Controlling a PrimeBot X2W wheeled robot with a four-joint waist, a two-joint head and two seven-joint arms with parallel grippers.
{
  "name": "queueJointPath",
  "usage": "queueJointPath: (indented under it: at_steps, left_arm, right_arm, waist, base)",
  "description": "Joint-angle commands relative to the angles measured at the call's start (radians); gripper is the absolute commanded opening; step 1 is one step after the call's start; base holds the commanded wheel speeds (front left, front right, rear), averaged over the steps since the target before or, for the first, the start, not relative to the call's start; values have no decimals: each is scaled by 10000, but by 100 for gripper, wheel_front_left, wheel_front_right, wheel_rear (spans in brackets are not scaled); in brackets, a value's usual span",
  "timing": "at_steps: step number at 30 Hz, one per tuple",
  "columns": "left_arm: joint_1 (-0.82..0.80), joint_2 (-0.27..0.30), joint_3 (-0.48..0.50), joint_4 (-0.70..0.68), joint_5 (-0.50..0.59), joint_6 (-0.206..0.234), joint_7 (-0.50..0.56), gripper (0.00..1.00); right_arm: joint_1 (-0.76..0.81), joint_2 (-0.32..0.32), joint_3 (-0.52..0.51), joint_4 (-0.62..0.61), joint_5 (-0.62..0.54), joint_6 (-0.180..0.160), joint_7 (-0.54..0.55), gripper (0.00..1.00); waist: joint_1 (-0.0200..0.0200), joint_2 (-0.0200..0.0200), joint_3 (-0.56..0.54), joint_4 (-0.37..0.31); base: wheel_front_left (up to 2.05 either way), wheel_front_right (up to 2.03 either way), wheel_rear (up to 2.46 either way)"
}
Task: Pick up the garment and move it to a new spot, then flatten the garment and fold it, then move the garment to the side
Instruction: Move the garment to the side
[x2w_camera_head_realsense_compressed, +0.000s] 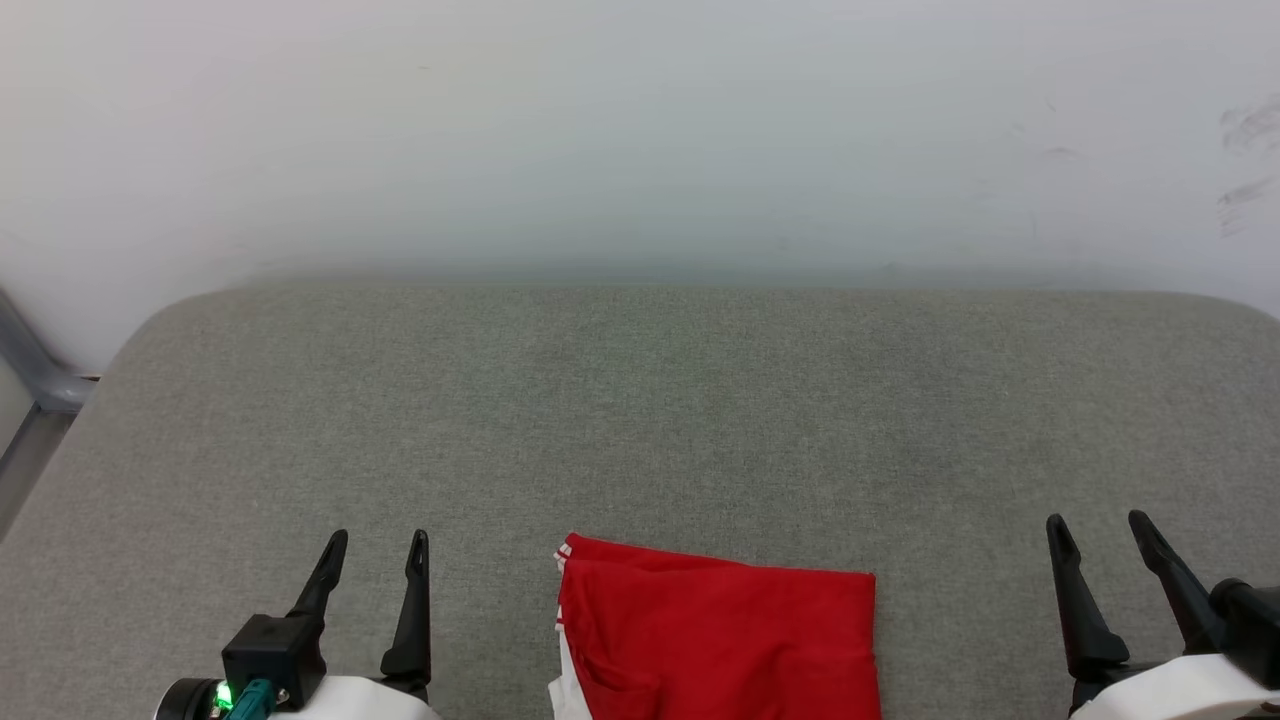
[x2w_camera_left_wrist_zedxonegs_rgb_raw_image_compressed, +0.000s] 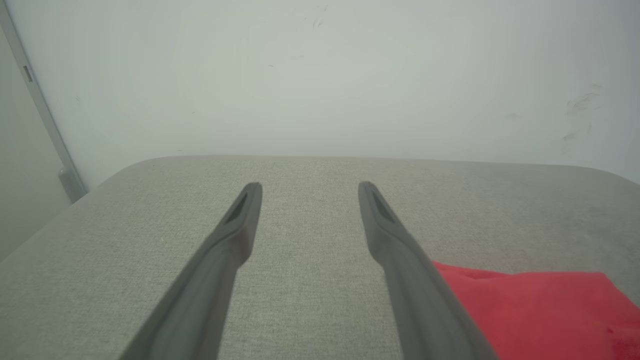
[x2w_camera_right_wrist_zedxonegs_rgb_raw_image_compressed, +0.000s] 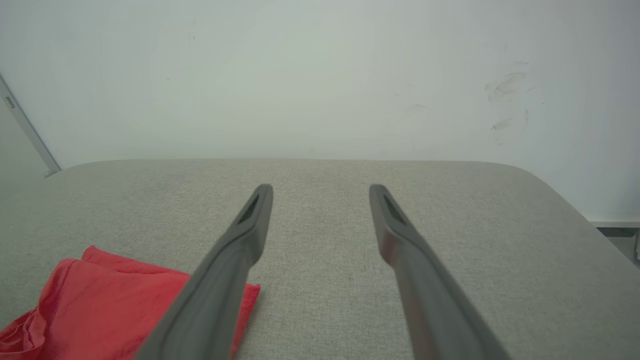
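The garment, bright red with a white strip and striped trim at its left edge, lies in a folded rectangle on the grey table at the bottom centre of the head view, cut off by the frame. My left gripper stands open to its left, apart from it, with nothing between its fingers. My right gripper is open to the right of the cloth, also empty. In the left wrist view the garment sits right of the open left gripper. The right wrist view shows the garment left of the open right gripper.
The grey fabric-covered table has rounded far corners and stretches bare toward a white wall with a few scuff marks. A grey metal post stands by the table's far left corner. Floor shows past the far right corner.
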Motion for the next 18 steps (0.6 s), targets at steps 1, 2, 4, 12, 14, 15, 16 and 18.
queueJointPath:
  at_steps: [1, 2, 4, 12, 14, 15, 16, 18]
  left_arm:
    - [-62, -39, 33, 30, 70, -43, -66, 100]
    - [-102, -54, 46, 52, 89, -85, -67, 100]
    - [-166, -86, 69, 82, 143, -127, -68, 100]
    - [-431, -203, 201, 96, 243, -329, -69, 100]
    - [-499, -246, 224, 65, 300, -368, -60, 100]
    - [-534, -272, 241, 47, 305, -393, -60, 100]
    - [-573, -282, 255, 36, 319, -423, -60, 100]
    - [-636, -322, 283, 21, 367, -473, -59, 100]
  right_arm:
    - [41, 46, 7, -74, -16, -4, 33, 100]
    - [23, 55, -3, -94, -24, -4, 66, 100]
    - [3, 74, -51, -125, 4, -4, 142, 100]
    - [146, 61, -1086, 479, 1034, -4, 1228, 100]
    - [200, -55, -1441, 864, 1490, -4, 1663, 100]
    - [174, -96, -1654, 1056, 1740, -4, 1935, 100]
    - [157, -134, -1776, 1233, 1885, -4, 2143, 100]
    - [73, -140, -1943, 1581, 2238, -4, 2605, 100]
  waist:
    - [0, 0, 8, 4]
    - [0, 0, 12, 7]
    - [0, 0, 22, 22]
    - [0, 0, 206, 240]
    - [0, 0, 287, 327]
    - [0, 0, 347, 374]
    - [0, 0, 399, 418]
    - [0, 0, 499, 513]
  base:
    - [0, 0, 0]
    - [0, 0, 0]
    - [0, 0, 0]
    - [0, 0, 0]
    - [0, 0, 0]
    - [0, 0, 0]
    - [0, 0, 0]
    - [0, 0, 0]
